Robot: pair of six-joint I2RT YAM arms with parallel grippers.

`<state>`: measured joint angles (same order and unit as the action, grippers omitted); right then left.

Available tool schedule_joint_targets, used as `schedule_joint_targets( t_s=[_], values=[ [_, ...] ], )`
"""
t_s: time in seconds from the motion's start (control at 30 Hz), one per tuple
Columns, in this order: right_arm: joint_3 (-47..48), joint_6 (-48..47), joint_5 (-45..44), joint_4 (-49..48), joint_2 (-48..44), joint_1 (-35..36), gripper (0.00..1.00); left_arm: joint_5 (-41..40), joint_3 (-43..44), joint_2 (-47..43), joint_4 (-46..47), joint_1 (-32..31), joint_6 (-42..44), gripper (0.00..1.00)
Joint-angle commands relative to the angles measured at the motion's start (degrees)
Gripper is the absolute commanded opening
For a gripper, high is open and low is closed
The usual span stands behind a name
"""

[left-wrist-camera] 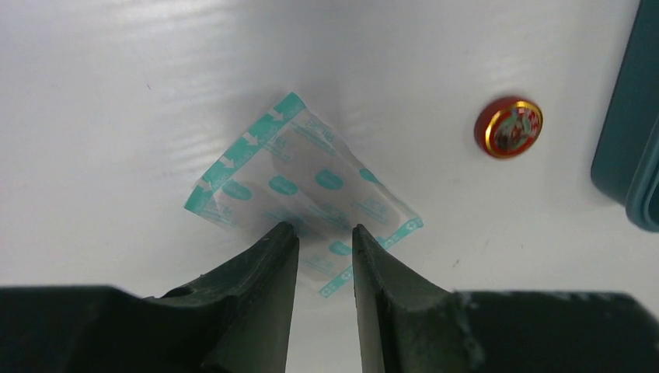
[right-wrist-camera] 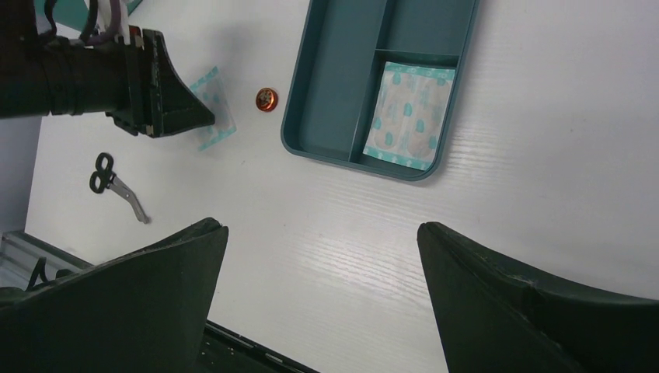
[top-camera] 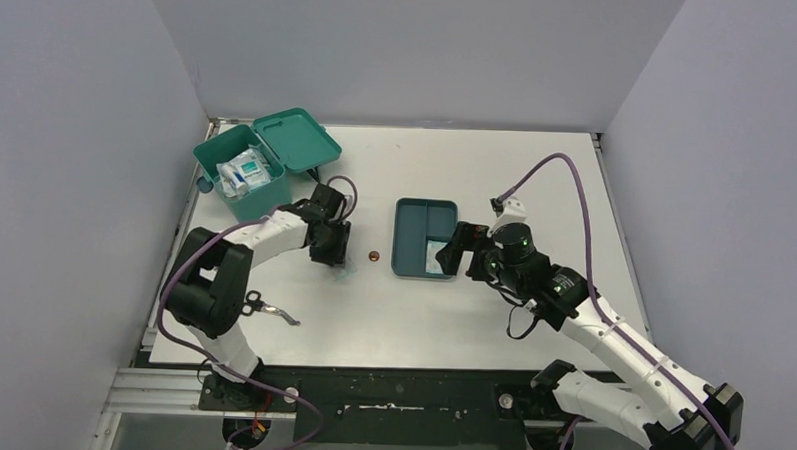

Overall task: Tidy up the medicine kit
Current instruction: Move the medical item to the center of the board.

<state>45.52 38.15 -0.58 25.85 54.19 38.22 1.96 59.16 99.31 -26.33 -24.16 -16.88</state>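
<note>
From above, the medicine kit (top-camera: 244, 170) stands in the upper left of the frame at the far left corner of the table (top-camera: 477, 168). Its lid (top-camera: 299, 140) is thrown back, and white packets lie inside. The left hand (top-camera: 339, 263) hangs left of centre, over a plaster packet (top-camera: 344, 276) lying on the table. A small red tin (top-camera: 374, 256) sits just right of it, and a dark divided tray (top-camera: 415, 221) lies at centre. The right hand (top-camera: 453, 252) hovers at the tray's lower right corner. Scissors (top-camera: 269, 309) lie at lower left.

In the left wrist view, the left hand (left-wrist-camera: 320, 231) has its two fingers close together with a narrow gap between them, pinching nothing. The tips are over the lower edge of the teal-bordered plaster packet (left-wrist-camera: 303, 183), which lies flat. The red tin (left-wrist-camera: 509, 127) is at upper right, and the tray's edge (left-wrist-camera: 633, 132) is at the far right.

In the right wrist view, the right hand (right-wrist-camera: 320, 227) is spread wide and holds nothing. The tray (right-wrist-camera: 334, 78) fills the upper middle, with a second plaster packet (right-wrist-camera: 408, 113) in its lower right compartment. The tin (right-wrist-camera: 266, 99), the left hand (right-wrist-camera: 203, 116) and the scissors (right-wrist-camera: 113, 183) are to the left.
</note>
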Motion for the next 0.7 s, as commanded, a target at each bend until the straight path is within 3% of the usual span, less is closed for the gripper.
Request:
schedule_joint_targets(
  t_s=[0.0,0.4,0.67],
  values=[
    [0.1,-0.7,0.1,-1.9,-1.6,-0.3,1.0,1.7,-4.3,-5.3,-3.3,-2.7,-2.0,0.3],
    [-1.2,1.3,0.2,-0.2,-2.5,-0.3,1.0,6.2,-11.7,-13.4,4.0,-15.1,-11.0,0.31],
    [-2.9,2.8,2.5,0.0,-4.0,-0.2,1.0,3.8,-10.6,-19.4,3.9,-14.4,-12.7,0.38]
  ],
)
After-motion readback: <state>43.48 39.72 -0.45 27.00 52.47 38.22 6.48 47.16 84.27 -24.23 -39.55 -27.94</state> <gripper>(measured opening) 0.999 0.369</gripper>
